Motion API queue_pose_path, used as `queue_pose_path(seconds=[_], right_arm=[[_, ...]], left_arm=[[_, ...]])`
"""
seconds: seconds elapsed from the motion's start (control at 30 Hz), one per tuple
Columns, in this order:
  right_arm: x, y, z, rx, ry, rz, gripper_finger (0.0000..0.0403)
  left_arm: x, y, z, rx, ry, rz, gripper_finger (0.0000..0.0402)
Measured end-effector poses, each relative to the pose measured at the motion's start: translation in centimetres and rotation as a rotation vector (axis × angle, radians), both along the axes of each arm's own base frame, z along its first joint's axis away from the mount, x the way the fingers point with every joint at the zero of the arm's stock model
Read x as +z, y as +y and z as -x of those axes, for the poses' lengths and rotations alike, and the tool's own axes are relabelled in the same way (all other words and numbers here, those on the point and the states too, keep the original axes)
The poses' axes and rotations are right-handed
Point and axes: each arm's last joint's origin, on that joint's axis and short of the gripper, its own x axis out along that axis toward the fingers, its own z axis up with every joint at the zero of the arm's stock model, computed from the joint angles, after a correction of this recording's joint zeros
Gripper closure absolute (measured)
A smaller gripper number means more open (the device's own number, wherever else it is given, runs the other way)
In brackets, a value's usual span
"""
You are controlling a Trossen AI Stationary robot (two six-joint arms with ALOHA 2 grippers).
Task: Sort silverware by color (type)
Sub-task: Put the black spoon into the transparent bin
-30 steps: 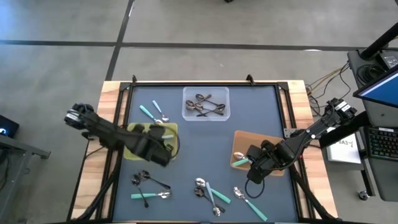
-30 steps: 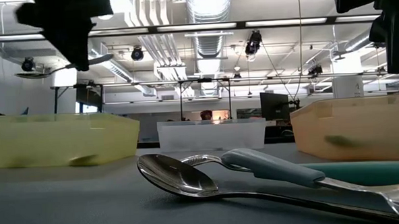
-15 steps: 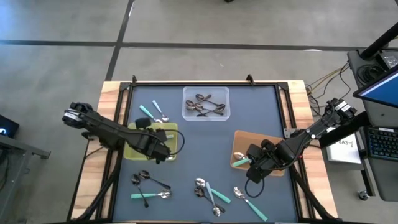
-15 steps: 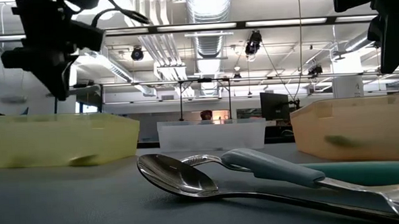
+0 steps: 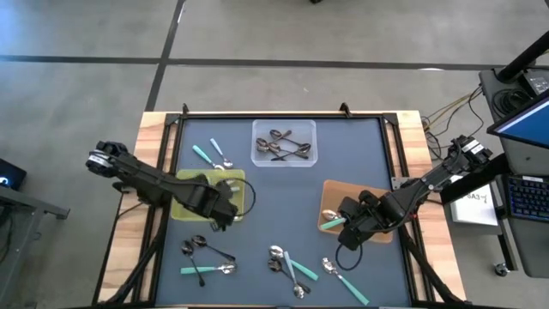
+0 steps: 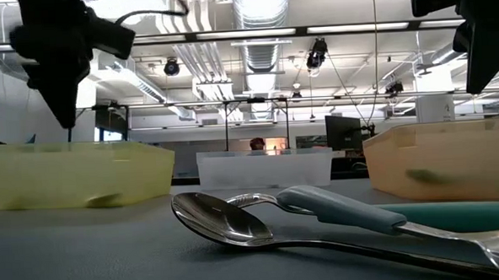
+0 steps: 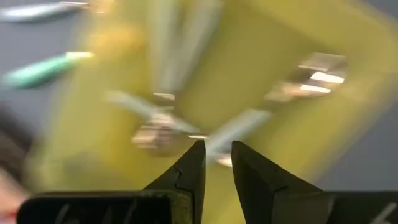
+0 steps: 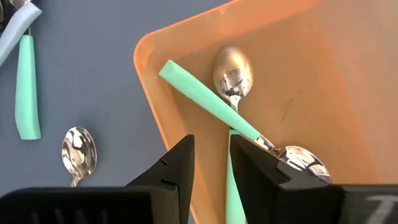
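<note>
While both dark arms reach inward over the tabletop [image 5: 283, 193], the left arm stretches from the left edge diagonally toward the middle, its left end effector [image 5: 225, 215] hanging over the near right corner of the yellow tray [image 5: 184, 206]. Its fingers [image 7: 189, 168] stand close together with a narrow gap and nothing between them; blurred pale-handled spoons [image 7: 161, 118] lie in that tray beneath.

From the right edge the right arm slants down and inward, its right end effector [image 5: 345, 227] poised at the near left corner of the orange tray [image 5: 339, 190]. Its fingers [image 8: 177, 165] are likewise slightly parted and empty, directly above a green-handled spoon [image 8: 205, 102] lying crossed with another inside the tray.

At the far middle, a clear tray [image 5: 284, 142] holds dark metal pieces [image 5: 283, 146]. Loose silverware [image 5: 292, 266] is scattered along the near side of the tabletop, with two more pieces [image 5: 213, 155] just beyond the yellow tray. Seen from table height, a shiny spoon [image 6: 228, 219] lies nearest the camera.
</note>
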Motion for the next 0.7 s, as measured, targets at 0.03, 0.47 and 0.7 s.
queue_pose_path(seconds=[0.03,0.47,0.7], right_arm=[[0.0,0.0,0.0,0.001,0.0,0.0,0.0307],[0.0,0.0,0.0,0.046,0.005,0.015,0.0307],[0.0,0.0,0.0,0.061,0.006,0.02,0.0307]], left_arm=[[0.1,-0.6,-0.3,-0.024,-0.027,0.058,0.034],[0.2,-10.4,0.7,-0.392,-0.252,0.382,0.0339],[-2.5,-11.3,0.5,-0.321,-0.126,0.36,0.033]])
